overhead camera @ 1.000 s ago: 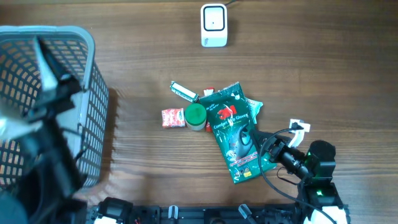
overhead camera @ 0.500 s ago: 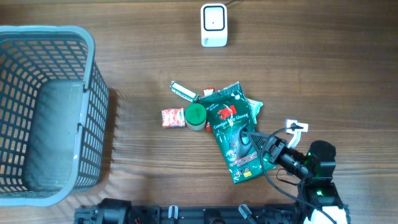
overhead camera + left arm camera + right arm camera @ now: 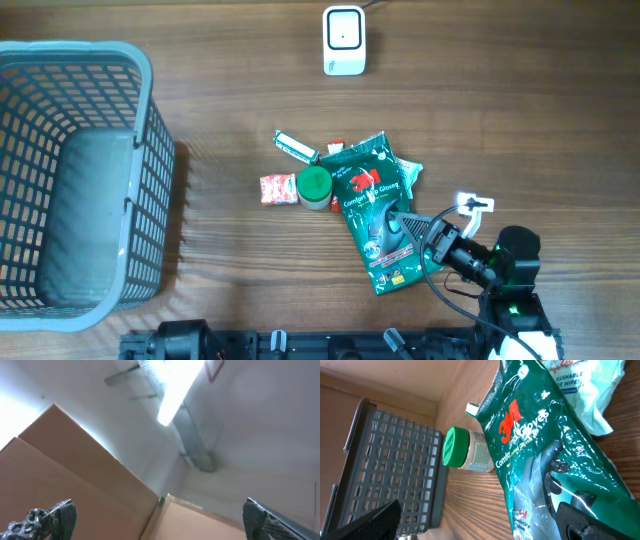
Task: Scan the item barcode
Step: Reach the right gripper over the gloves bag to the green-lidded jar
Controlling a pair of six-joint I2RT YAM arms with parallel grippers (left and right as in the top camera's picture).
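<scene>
Green glove packet [image 3: 545,445] lies beside a green-lidded jar [image 3: 465,451], basket [image 3: 395,470] behind.

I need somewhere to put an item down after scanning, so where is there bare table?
Bare wood lies between the basket and the red packet, between the scanner and the glove pack, and across the upper right. Crowded: the centre cluster, with the right gripper over the pack.

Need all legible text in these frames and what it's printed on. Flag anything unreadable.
"3M": green glove pack
"Comfort Grip Gloves": same pack, partly lost in glare
"FLUSHABLE WIPES": white wipes pack tucked under it
Too small or blurred: the label on the green-lidded jar, the print on the red packet, and the fine print at the glove pack's lower end.
</scene>
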